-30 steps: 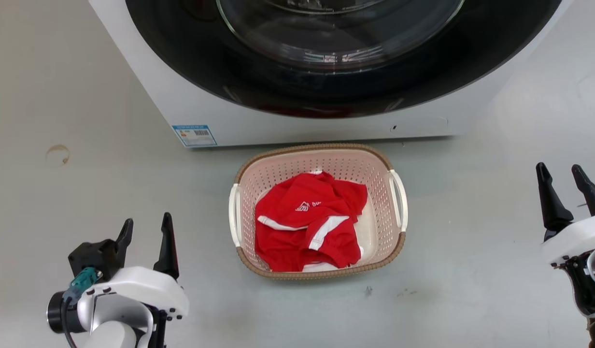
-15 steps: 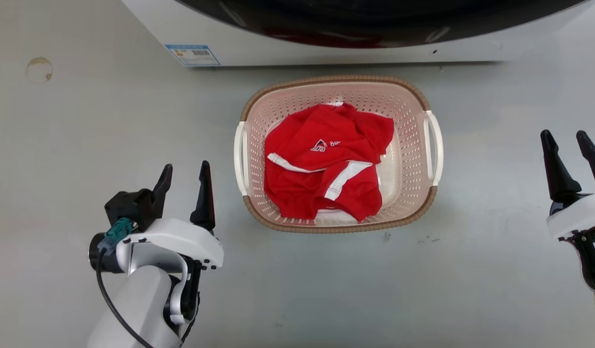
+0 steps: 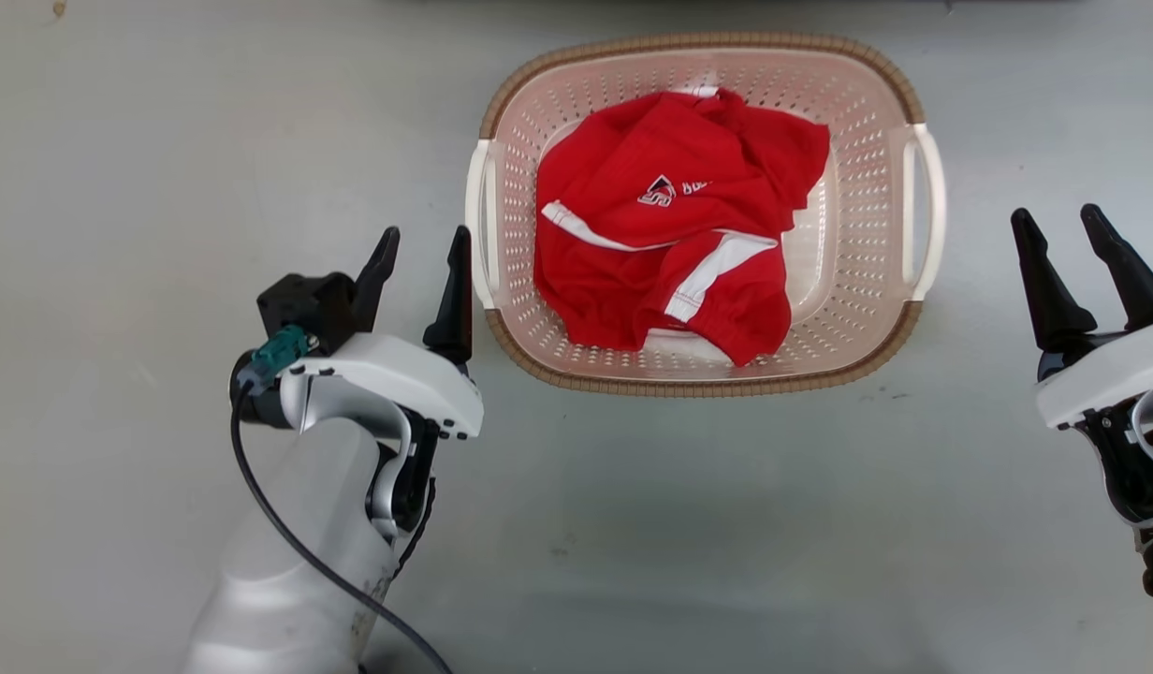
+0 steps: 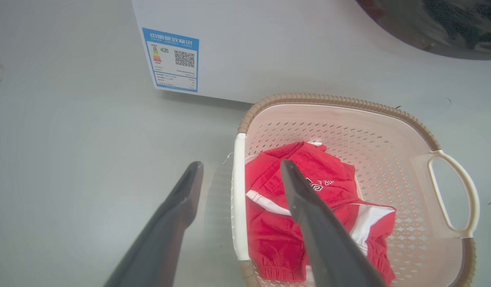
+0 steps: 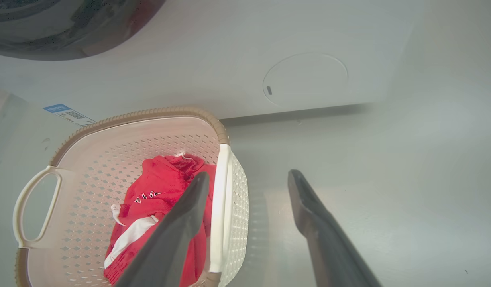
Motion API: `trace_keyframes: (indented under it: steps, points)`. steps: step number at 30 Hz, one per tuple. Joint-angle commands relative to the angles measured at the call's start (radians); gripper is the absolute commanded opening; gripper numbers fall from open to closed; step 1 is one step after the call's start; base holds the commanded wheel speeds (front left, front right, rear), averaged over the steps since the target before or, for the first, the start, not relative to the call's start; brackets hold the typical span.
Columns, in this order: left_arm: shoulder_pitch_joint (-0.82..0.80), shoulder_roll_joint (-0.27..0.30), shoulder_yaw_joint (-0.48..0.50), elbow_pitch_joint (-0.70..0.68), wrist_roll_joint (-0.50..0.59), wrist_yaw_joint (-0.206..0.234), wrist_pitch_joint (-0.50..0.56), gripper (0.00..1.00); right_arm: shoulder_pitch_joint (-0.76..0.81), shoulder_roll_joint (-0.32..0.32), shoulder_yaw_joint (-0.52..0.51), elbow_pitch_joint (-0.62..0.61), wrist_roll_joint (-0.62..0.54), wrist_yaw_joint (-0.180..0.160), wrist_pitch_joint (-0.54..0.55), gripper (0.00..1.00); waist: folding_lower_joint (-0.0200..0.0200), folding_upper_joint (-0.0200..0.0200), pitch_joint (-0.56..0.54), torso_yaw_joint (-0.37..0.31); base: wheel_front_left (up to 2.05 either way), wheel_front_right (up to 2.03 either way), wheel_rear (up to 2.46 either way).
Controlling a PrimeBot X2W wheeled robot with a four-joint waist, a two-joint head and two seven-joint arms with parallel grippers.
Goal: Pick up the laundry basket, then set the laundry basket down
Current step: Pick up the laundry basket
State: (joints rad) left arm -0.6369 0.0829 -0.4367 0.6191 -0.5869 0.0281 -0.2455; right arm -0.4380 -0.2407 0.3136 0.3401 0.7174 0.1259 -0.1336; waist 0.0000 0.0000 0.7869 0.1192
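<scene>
White washing machine [image 4: 269, 48] beyond; pink perforated plastic basket [image 3: 689, 42] between my left end effector [image 3: 425, 234] and right end effector [image 3: 1056, 215], both spread.

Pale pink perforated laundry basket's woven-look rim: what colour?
Brown laundry basket rim; head view shows it best.

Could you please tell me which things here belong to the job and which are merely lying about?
Belong to the job:
laundry basket
left gripper, open, close beside the basket's left side
right gripper, open, off to its right

Just lying about:
red garment, inside the basket
washing machine, behind it
energy label, on the machine
</scene>
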Motion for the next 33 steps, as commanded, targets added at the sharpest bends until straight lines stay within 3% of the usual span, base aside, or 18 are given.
trace_keyframes:
  steps: [1,18,33]
  points:
    - [-0.014,0.019,0.023,0.003,0.001,-0.011,-0.008,1.0,0.007,-0.02,0.024,-0.011,0.009,0.005,-0.014,1.0,0.0,0.0,0.029,0.009,0.0,0.0,0.0]
    - [-0.174,-0.027,0.055,0.211,0.041,-0.137,-0.016,1.0,-0.122,-0.025,0.164,0.074,0.061,0.005,-0.059,1.0,0.0,0.0,0.142,0.026,0.0,0.0,0.0]
    - [-0.279,-0.032,-0.01,0.323,0.011,-0.158,-0.016,1.0,-0.258,-0.002,0.303,0.199,0.12,0.005,-0.087,1.0,0.0,0.0,0.2,0.012,0.0,0.0,0.0]
